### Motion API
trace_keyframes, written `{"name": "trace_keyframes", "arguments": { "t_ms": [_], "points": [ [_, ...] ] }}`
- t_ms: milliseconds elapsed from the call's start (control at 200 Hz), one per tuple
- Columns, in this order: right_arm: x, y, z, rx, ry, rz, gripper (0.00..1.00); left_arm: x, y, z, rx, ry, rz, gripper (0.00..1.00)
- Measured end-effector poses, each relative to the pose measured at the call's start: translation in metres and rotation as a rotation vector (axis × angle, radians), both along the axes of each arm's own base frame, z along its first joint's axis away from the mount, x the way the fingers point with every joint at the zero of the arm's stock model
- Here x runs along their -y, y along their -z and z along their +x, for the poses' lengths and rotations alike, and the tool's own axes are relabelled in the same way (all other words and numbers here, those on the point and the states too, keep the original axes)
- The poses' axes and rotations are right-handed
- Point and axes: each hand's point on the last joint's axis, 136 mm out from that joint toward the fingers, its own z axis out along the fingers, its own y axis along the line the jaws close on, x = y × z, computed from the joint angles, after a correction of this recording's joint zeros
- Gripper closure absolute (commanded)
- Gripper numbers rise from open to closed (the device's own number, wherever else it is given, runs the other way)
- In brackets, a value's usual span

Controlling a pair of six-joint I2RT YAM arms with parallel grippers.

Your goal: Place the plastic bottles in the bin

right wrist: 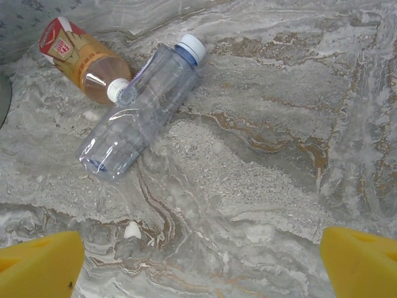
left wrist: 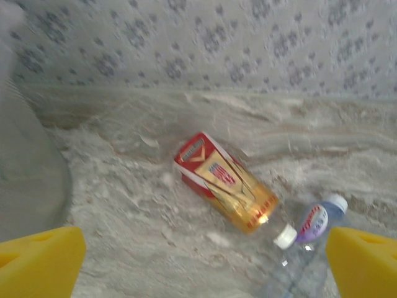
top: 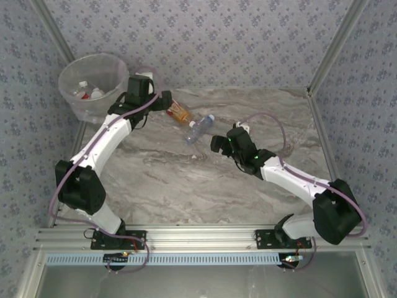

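An amber bottle [top: 179, 112] with a red and yellow label and a clear bottle [top: 198, 129] with a white and blue cap [right wrist: 191, 45] are lying on their sides on the marbled table [top: 186, 186], toward its far left part and to the right of the bin [top: 79, 109], which is standing by the table's far left corner. The amber bottle's white cap [right wrist: 116, 90] is touching the clear bottle's side, as the right wrist camera is showing. The left gripper [top: 164, 100] is hanging just beside the amber bottle, between it and the bin, its yellow-padded fingers [left wrist: 40, 261] standing wide apart and gripping nothing; seen from its own wrist camera, both bottles are lying ahead of the pads and apart from them, with the bin's blurred grey wall rising at the left edge. The right gripper [top: 216, 144] is hovering near the clear bottle, on the side toward the arm bases, its jaws likewise spread wide and empty, the bottle lying well ahead of its fingertips [right wrist: 360, 261]. Inside the bin, at least two more bottles [top: 89, 92] showing red and white are resting at the bottom, too small to be told apart further
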Motion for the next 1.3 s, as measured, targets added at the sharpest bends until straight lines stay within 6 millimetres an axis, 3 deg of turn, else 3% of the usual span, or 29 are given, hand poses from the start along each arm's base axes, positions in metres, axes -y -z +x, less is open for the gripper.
{"name": "trace_keyframes", "arguments": {
  "t_ms": [200,380,550,760,1054,1299],
  "points": [
    [-0.002,0.0,0.003,-0.018,0.017,0.013,0.0,0.035,0.052,-0.01,-0.124,0.09,0.023,0.01],
    [-0.001,0.0,0.002,-0.028,0.02,0.009,0.0,0.058,0.112,-0.016,-0.267,0.146,0.05,0.01],
    [0.002,0.003,0.0,-0.042,0.023,-0.003,0.0,0.079,0.15,-0.021,-0.36,0.191,0.067,0.01],
    [0.006,0.002,0.0,-0.044,0.029,-0.009,0.0,0.105,0.171,-0.031,-0.405,0.24,0.07,0.01],
    [0.015,-0.011,-0.001,-0.014,0.037,0.001,0.0,0.122,0.196,-0.039,-0.46,0.27,0.069,0.01],
    [0.022,-0.006,-0.004,-0.023,0.044,-0.011,0.0,0.147,0.2,-0.041,-0.449,0.321,0.084,0.01]
  ]
}}
